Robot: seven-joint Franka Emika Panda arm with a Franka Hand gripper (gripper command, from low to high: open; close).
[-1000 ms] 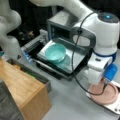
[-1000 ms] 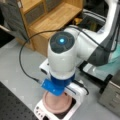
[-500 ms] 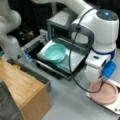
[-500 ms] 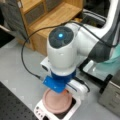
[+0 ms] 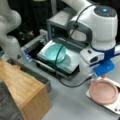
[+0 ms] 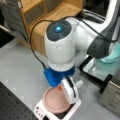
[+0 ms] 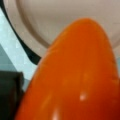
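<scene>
Gripper (image 5: 103, 75) — blue-housed, raised since half a second earlier to hang above the pink plate (image 5: 103, 92); jaws closed on an orange object (image 7: 75, 75), seemingly a carrot, which filled the wrist view. Plate sat on a white tray (image 6: 40, 111). Teal bowl (image 5: 55, 51) well apart, unmoved — delivery apparently near.

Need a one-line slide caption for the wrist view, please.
Wrist view: smooth orange object fills the frame, above the pink plate rim.

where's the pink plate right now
The pink plate sits on a white scale at a front view's bottom right, directly under the gripper, right of the teal bowl.
</scene>
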